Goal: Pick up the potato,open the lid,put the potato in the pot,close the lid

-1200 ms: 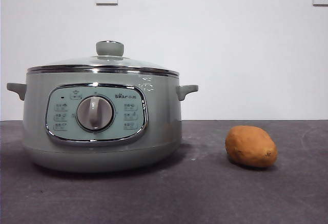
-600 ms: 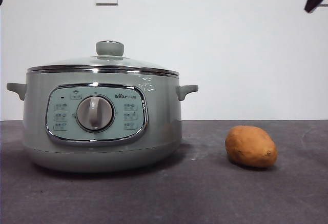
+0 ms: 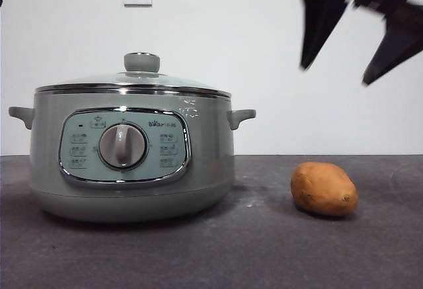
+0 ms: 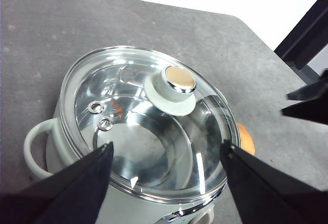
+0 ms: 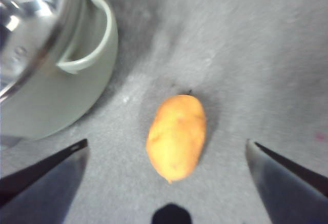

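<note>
Front view: the pot (image 3: 131, 160) stands at left on the desk (image 3: 264, 249) with the lid (image 3: 135, 81) seated. The potato (image 3: 324, 188) lies at lower right, untouched. The right gripper (image 3: 344, 64) hangs at upper right, well above the potato, fingers wide.

Left wrist view: the left gripper (image 4: 166, 155) hovers over the closed lid, fingers wide, holding nothing.

Right wrist view: the potato sits at centre frame between spread fingers.

Status: no step completed; pick-up, lid opening, loading and closing all remain.
</note>
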You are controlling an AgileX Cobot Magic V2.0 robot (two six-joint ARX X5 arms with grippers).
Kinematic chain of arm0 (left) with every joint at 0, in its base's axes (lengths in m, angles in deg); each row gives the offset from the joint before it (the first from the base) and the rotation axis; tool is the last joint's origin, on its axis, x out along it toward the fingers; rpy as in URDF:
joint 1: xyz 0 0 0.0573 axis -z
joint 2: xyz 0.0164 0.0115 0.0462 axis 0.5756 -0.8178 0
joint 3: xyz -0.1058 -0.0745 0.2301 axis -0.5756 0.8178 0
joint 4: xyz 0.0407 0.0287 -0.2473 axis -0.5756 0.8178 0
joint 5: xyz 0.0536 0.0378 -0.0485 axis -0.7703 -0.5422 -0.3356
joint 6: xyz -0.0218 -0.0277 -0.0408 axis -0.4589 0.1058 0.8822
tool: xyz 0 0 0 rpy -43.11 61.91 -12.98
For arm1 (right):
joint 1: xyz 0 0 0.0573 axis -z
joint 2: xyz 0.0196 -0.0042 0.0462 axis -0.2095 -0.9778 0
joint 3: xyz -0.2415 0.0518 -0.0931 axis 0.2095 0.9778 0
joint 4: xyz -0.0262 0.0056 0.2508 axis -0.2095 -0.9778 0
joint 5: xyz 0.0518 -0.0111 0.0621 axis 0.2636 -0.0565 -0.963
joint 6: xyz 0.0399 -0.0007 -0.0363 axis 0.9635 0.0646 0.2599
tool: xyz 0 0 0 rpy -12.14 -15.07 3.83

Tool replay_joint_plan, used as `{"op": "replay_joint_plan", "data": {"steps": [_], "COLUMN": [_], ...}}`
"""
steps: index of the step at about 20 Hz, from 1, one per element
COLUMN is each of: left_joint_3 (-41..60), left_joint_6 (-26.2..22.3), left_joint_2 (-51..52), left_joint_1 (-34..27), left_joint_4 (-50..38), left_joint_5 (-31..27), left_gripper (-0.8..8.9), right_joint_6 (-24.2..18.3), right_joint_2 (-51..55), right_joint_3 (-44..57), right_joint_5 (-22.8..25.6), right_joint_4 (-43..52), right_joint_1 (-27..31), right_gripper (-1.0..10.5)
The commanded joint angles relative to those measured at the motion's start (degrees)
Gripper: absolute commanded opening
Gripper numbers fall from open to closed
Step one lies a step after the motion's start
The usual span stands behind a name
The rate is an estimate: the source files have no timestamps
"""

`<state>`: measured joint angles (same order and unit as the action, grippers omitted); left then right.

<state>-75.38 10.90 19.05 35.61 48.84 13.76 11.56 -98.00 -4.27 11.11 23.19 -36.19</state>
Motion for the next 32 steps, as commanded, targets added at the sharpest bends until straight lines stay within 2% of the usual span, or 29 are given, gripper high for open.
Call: {"op": "replay_joint_plan", "data": {"steps": [1,8,12,13,16,17,22,26,32], "left_joint_3": [0.04,0.04,0.04,0.04,0.04,0.04,0.04,-0.48,-10.54], "left_joint_6": [-0.5,-0.57,-0.59,-0.61,-0.61,-0.59,-0.7,-0.5,-2.23], "left_joint_2": [0.11,0.11,0.11,0.09,0.04,-0.07,-1.75,-6.01,-17.97], "left_joint_1": [-0.07,-0.07,-0.07,-0.07,-0.07,-0.07,-0.04,2.23,12.07], "left_joint_4": [-0.57,-0.02,0.02,0.0,0.0,0.04,-0.5,-6.19,-6.27], "left_joint_5": [0.24,-1.55,-2.93,-2.95,-2.97,-2.97,-2.89,-3.26,-12.83], "left_gripper": [3.54,3.46,3.46,3.46,3.46,3.46,3.46,3.47,3.51], "right_joint_6": [0.44,1.55,3.58,4.31,5.07,5.07,5.07,4.87,4.87], "right_joint_2": [-5.84,-19.02,-23.19,-23.56,-23.61,-23.61,-21.16,-15.12,-7.28], "right_joint_3": [-0.79,-0.79,-0.79,-0.79,-0.79,-0.79,-0.79,-0.79,-0.79], "right_joint_5": [0.33,0.24,0.13,0.15,0.04,0.07,-0.15,0.02,0.35], "right_joint_4": [2.05,6.34,6.56,6.56,6.49,6.32,4.76,1.07,-0.55], "right_joint_1": [-0.52,-0.5,-0.5,-0.5,-0.48,-0.46,-0.46,-0.46,-0.35], "right_gripper": [5.1,5.0,5.0,4.6,0.5,-0.2,-0.1,-0.1,0.0]}}
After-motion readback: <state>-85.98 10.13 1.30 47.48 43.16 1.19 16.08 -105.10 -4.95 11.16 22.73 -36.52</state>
